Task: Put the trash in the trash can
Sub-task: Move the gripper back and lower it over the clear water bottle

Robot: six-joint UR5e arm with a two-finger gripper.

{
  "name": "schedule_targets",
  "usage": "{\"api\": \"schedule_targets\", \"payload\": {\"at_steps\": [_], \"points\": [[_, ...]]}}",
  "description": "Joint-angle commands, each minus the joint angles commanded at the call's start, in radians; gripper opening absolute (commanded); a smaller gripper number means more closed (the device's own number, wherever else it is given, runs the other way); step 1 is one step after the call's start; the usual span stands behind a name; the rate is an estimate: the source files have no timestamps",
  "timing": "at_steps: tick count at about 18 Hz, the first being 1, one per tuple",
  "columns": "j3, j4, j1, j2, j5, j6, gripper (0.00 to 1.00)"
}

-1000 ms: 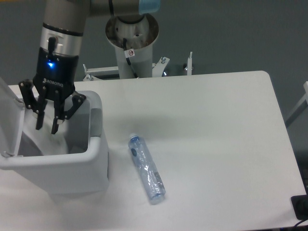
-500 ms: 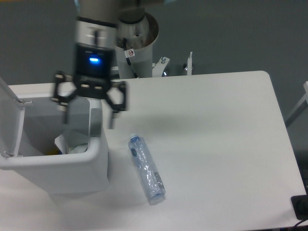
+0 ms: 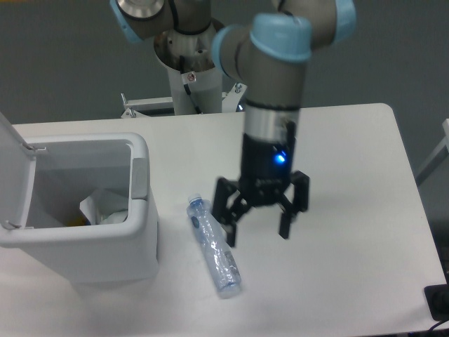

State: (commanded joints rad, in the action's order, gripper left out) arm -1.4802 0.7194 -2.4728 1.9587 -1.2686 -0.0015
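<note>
A white trash can stands at the left edge of the white table, its hinged lid swung up and back on the far left and a grey latch tab showing on its right wall. Inside the bin, low against the right wall, lies the crumpled white wrapper — only part of it can be seen over the thick rim. Just right of the can, apart from it, the crushed clear bottle rests flat on the tabletop, its cap end toward the rear and its length angled down toward the front right, with blue markings along its body. Right of the bottle's upper half, the gripper points downward above the table, its two black fingers spread wide with nothing between them, a blue light glowing on the wrist above. The left finger appears close to the bottle in the image; how high it is, and whether it touches, cannot be told. Behind, at top centre, rises the arm's grey mounting column — set beyond the table's rear edge.
</note>
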Motion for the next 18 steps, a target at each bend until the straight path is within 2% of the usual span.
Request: {"api": "schedule_targets", "payload": {"at_steps": [4, 5, 7, 13, 16, 18], "points": [[-0.047, -0.005, 0.029, 0.063, -0.014, 0.034, 1.0], [-0.069, -0.006, 0.04, 0.08, -0.065, 0.061, 1.0], [-0.074, -0.008, 0.075, 0.097, -0.091, 0.066, 1.0], [-0.103, -0.006, 0.1, 0.143, -0.095, 0.074, 1.0], [-0.107, -0.008, 0.126, 0.184, -0.159, 0.106, 1.0], [-0.107, -0.011, 0.129, 0.192, -0.163, 0.106, 1.0]]}}
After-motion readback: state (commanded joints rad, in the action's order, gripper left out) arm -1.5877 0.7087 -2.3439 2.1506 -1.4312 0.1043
